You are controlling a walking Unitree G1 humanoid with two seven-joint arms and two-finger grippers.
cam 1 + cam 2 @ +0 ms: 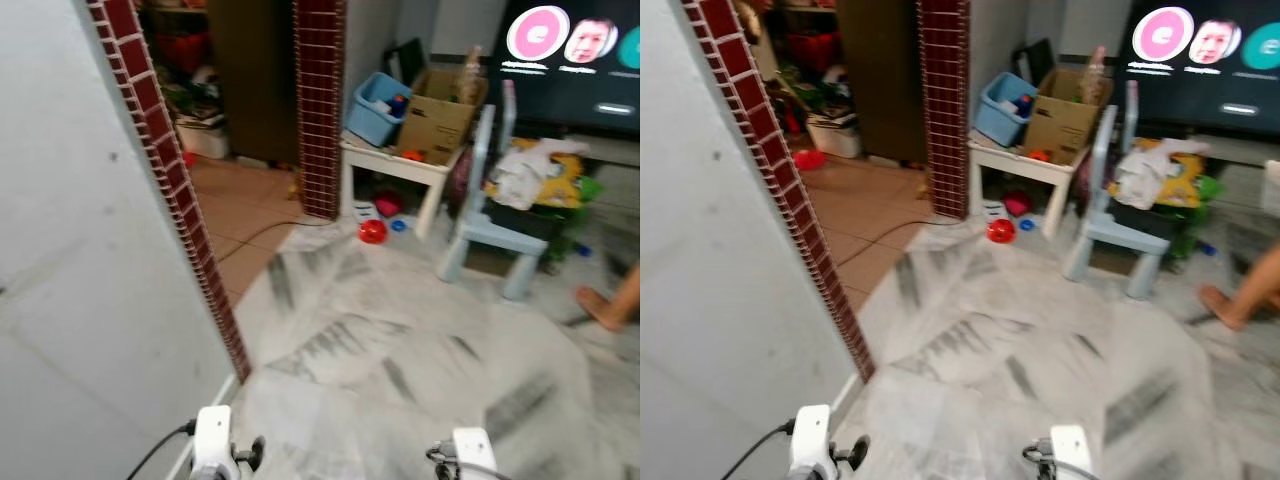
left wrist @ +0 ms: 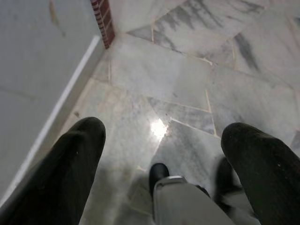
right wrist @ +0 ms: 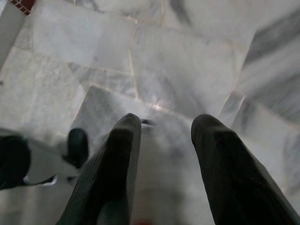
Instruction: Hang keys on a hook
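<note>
We stand on a grey marble floor [image 1: 400,350] with a pale wall [image 1: 90,270] close on our left, its end edged in dark red tiles [image 1: 170,190]. Both arms hang low at the near edge of the floor: the left gripper [image 2: 161,145] points down at the marble beside the wall's white skirting, its two black fingers [image 2: 70,164] spread wide with nothing between them, and the right gripper [image 3: 161,136] also points at the floor, its fingers [image 3: 117,164] apart and empty. Keys and a hook we cannot make out (the head views are blurred). Across the room a small white table [image 1: 395,165] carries a blue bin [image 1: 378,108] and a cardboard box [image 1: 437,115]; a light blue chair [image 1: 490,220] stands beside it, a red ball [image 1: 372,231] lies on the floor by the table, and a person's bare foot [image 1: 605,305] shows at the right edge.
</note>
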